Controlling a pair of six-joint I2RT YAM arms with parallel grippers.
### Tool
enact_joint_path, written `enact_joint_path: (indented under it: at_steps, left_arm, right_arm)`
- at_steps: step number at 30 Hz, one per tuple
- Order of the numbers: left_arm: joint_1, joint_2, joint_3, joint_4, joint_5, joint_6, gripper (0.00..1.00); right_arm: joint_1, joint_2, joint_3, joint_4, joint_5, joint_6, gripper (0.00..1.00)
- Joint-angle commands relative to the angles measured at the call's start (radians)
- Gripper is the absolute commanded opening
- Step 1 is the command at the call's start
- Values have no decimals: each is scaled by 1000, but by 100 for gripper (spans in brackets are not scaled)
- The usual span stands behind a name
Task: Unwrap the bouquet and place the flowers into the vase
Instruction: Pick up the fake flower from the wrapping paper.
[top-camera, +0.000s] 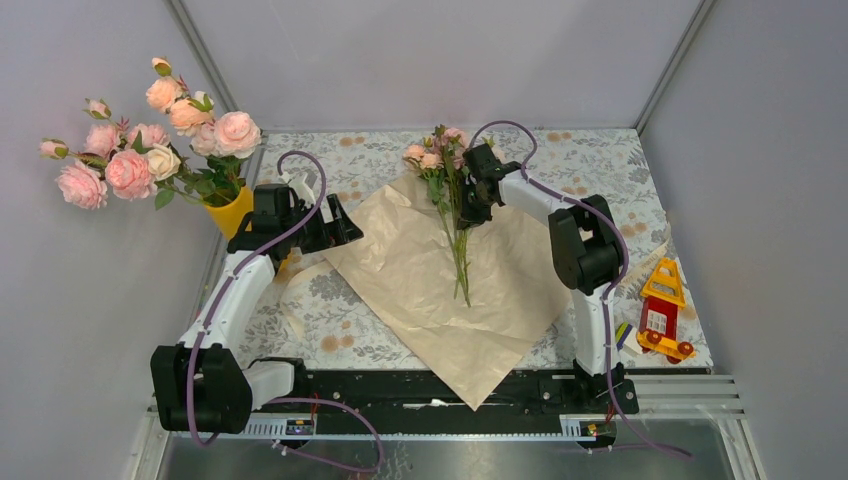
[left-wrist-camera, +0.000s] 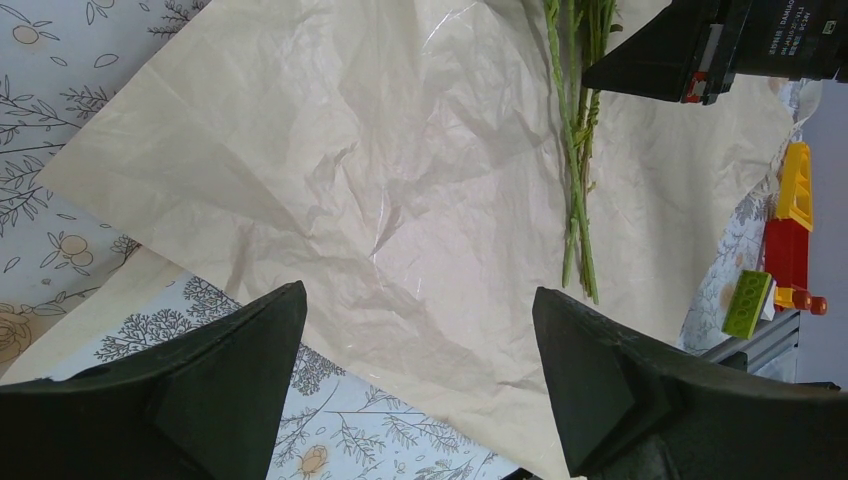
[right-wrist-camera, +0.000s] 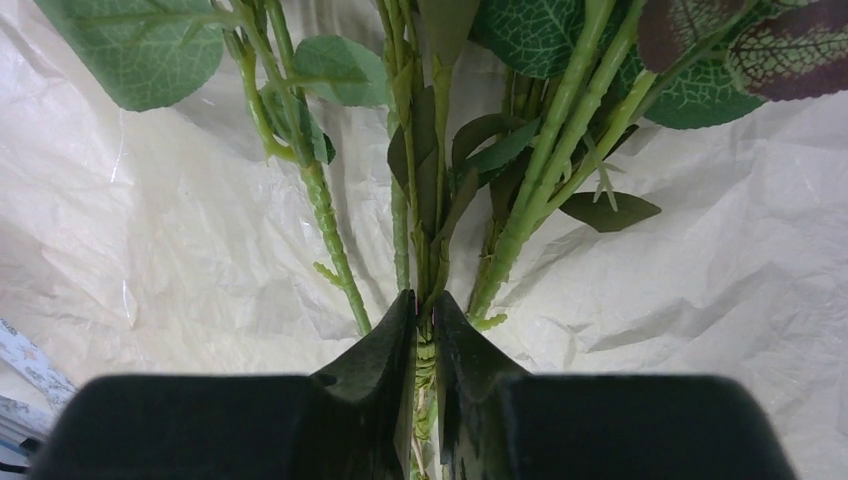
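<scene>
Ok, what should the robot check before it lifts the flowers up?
1. Paper spread open: ok.
2. Right gripper shut on the flowers: ok.
3. Every stem caught: cannot tell; some run beside the fingers.
4. Left gripper open, clear of the flowers: ok.
5. Empty vase in view: no; the yellow pot holds big roses.

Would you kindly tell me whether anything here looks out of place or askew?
The paper lies askew, one corner hanging over the near rail. A red-and-yellow toy at the right edge looks unrelated to the flowers.
</scene>
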Motion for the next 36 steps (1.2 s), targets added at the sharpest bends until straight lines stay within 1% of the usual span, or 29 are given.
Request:
enact_joint_path:
  at_steps: [1,8,13,19,24,27,31,33,36]
  left_arm:
    - [7,-9,-2,64,34,-3,89]
    - [7,-18,-6,74,50,-4,89]
    - [7,-32,-14,98,77,-8,89]
    - [7,-101,-51,193,145,-22,89]
    - [-2,-144,-61,215,178,-12,89]
    - [-27,-182,-47,239,209,-44,89]
    - [-116,-234,-7,333,213,-128,90]
    - [-191,-249,23,420,216,-186,90]
    - [-287,-263,36,591,228,-296,90]
  right_arm:
    - [10,-80,7,22,-9,-43,0]
    - [10,-262,-117,127,31,-101,0]
    - [9,-379,-181,145,68,-174,0]
    - [10,-544,-295,222,75,-213,0]
    - [10,-678,-335,233,93,-233,0]
    - [12,-747,-341,220,37,-236,0]
    - [34,-841,-360,213,-73,-230,0]
    - [51,-880,-363,213,-160,-216,0]
    - [92,-929,-361,214,-279,-189,0]
